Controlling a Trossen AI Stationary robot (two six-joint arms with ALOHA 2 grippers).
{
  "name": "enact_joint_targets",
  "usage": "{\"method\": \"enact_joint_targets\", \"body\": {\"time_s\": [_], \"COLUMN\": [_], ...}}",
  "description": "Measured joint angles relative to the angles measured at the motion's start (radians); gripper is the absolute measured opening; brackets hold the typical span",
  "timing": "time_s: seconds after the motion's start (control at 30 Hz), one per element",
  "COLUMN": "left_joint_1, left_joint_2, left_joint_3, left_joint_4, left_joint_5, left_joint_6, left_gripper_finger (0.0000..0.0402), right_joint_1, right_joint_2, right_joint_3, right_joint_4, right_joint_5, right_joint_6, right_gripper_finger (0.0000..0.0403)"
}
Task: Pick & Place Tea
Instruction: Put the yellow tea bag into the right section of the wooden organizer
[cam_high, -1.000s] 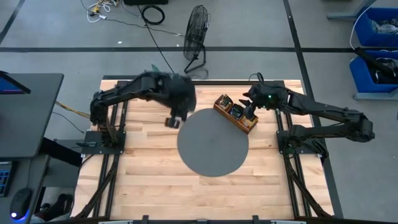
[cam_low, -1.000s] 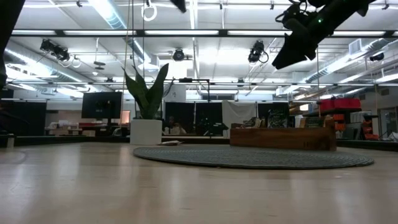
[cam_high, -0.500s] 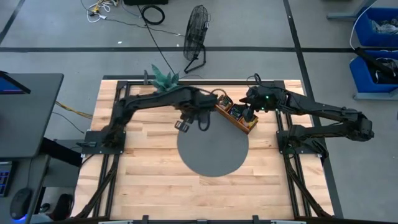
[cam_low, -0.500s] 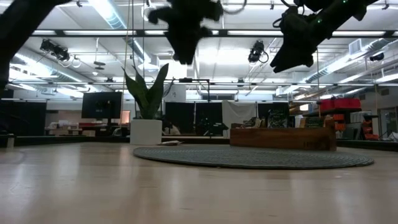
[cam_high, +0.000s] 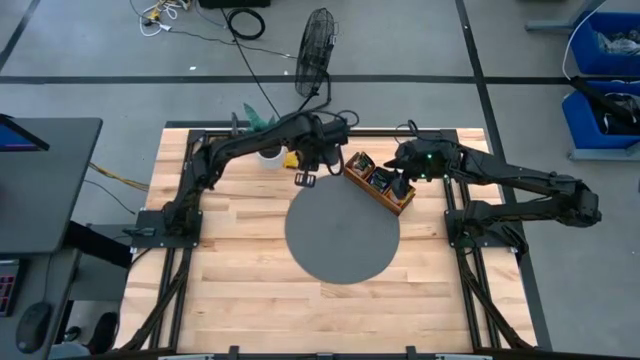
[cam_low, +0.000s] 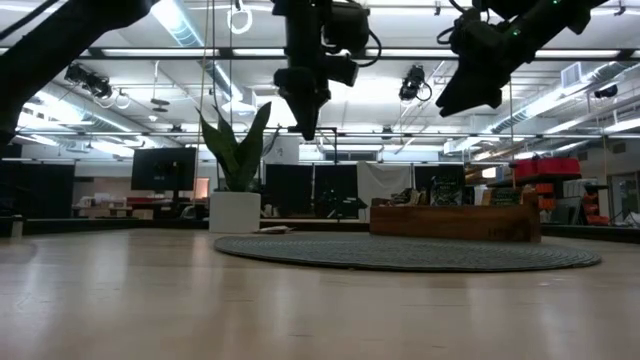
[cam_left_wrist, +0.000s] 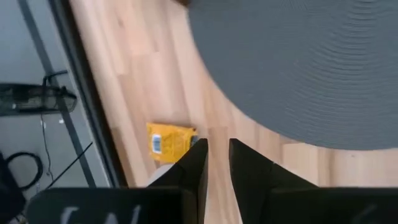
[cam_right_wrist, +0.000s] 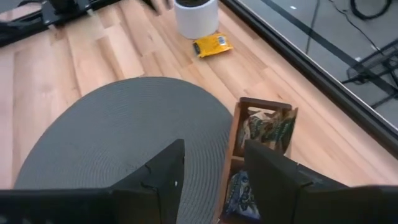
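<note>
Wooden tray (cam_high: 380, 184) at mat (cam_high: 342, 229) far-right edge, dark tea packets (cam_right_wrist: 269, 131) standing in compartments. High view: left gripper (cam_high: 305, 178) now near plant pot (cam_high: 268, 154), swung back off mat; yellow tea packet (cam_high: 290, 159) on tabletop (cam_high: 240, 290) beside pot. Left wrist: jaws narrowly apart, empty, above yellow packet. Right wrist: right gripper (cam_right_wrist: 208, 171) jaws apart over tray, unmoved.

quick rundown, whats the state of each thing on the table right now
yellow tea packet: flat on the wood beside the plant pot, not held
left claw: narrow gap, empty, raised above the table
right claw: open, empty, over the tray
wooden tray: on the table, dark packets inside
plant pot: upright
</note>
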Motion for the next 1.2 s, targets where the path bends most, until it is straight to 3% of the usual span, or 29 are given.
{"method": "enact_joint_targets", "body": {"time_s": [0.2,0.37,0.7,0.93,1.2], "left_joint_1": [0.018,0.052,0.066,0.121,0.115], "left_joint_2": [0.000,-0.001,0.040,0.014,-0.022], "left_joint_3": [0.000,0.000,-0.012,-0.251,-0.452], "left_joint_4": [0.050,0.070,0.055,0.195,0.251], "left_joint_5": [-0.003,0.155,0.062,0.156,0.056], "left_joint_6": [-0.058,-0.098,0.087,0.026,0.189], "left_gripper_finger": [0.0044,0.0023,0.0006,0.0006,0.0005], "right_joint_1": [0.000,0.000,0.000,-0.004,-0.005], "right_joint_2": [0.000,0.000,0.000,0.000,0.005], "right_joint_3": [0.000,0.000,0.000,0.000,0.000], "right_joint_4": [0.010,0.010,0.040,0.095,0.107], "right_joint_5": [-0.063,-0.066,-0.064,-0.062,-0.050], "right_joint_6": [-0.096,-0.128,-0.128,-0.075,-0.021], "right_gripper_finger": [0.0174,0.0174,0.0174,0.0174,0.0174]}}
